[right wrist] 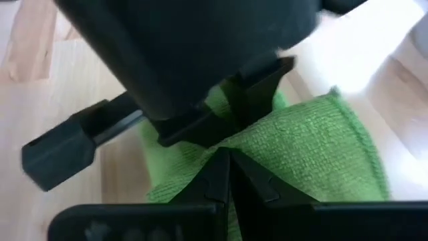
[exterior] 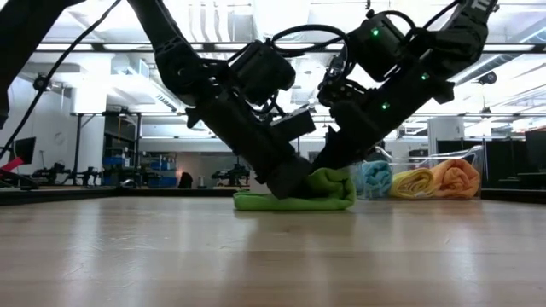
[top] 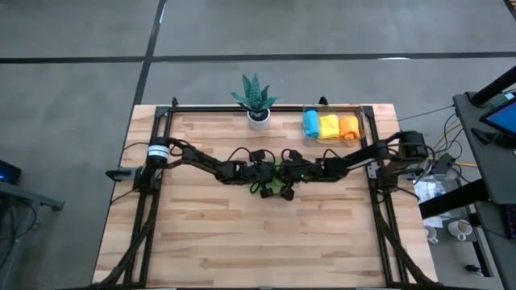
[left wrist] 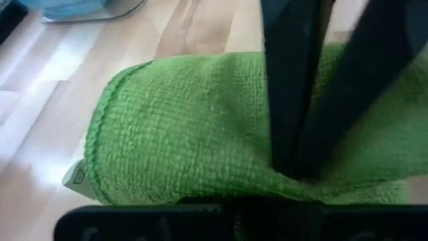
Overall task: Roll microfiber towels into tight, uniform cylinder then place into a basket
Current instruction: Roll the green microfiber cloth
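— Both grippers first: our left gripper (top: 266,182) and right gripper (top: 292,179) meet at the middle of the table (top: 201,242), and we see each one closed down on the green towel (exterior: 299,194).

— Closed on it, or only pressing?

— In the left wrist view our two dark fingers (left wrist: 294,100) come together in a point with the green cloth pinched there. In the right wrist view our fingers (right wrist: 224,181) likewise meet over a fold of the same towel, with the other arm's wrist right above them. So we count both as pinching it.

— How does the towel lie?

— From the low view, it rests on the wood, partly rolled: a thick hump under the grippers and a flat tail trailing to one side.

— And farther back?

— Behind it, near the far right corner, we find the basket (top: 364,119) with three rolled towels side by side: a blue towel (top: 310,124), a yellow towel (top: 328,126) and an orange towel (top: 347,127). Left of the basket, along the far edge, stands a potted plant (top: 257,98).
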`<state>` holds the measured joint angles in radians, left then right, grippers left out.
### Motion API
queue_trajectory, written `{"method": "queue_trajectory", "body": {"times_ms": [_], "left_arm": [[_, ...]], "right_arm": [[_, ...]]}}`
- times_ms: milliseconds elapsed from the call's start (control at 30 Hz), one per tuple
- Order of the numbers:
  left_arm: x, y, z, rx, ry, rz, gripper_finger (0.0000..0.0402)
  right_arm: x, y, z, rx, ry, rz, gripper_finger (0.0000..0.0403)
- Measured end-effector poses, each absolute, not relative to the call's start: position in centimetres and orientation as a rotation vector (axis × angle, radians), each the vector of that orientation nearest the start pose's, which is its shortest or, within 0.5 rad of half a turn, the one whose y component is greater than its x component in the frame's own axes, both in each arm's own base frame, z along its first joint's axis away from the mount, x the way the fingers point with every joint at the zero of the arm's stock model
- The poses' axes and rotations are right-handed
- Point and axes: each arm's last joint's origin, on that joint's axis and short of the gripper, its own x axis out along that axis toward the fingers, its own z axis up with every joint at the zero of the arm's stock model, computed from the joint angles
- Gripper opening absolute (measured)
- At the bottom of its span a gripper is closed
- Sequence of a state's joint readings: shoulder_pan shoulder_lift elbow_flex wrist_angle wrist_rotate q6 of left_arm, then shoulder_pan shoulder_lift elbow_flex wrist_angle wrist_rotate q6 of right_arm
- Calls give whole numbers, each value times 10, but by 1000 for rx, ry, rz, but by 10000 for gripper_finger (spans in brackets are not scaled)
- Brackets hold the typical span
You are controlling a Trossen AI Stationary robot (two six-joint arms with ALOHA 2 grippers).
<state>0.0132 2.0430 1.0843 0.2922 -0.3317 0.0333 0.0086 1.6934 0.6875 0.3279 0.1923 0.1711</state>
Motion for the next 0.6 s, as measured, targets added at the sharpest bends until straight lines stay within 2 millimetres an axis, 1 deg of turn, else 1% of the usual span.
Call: {"method": "queue_trajectory", "body": {"times_ms": [200,333,500,600], "left_arm": [[403,16,115,189,679,353,0],[402,16,121,229,676,345,0],[402,16,125,239,677,345,0],[400,17,128,260,685,397,0]], "right_arm": [[314,-2,122,97,688,-207,8],[314,-2,121,99,691,-200,8],[314,-2,121,105,692,-202,8],[314,-2,119,109,699,-205,9]]}}
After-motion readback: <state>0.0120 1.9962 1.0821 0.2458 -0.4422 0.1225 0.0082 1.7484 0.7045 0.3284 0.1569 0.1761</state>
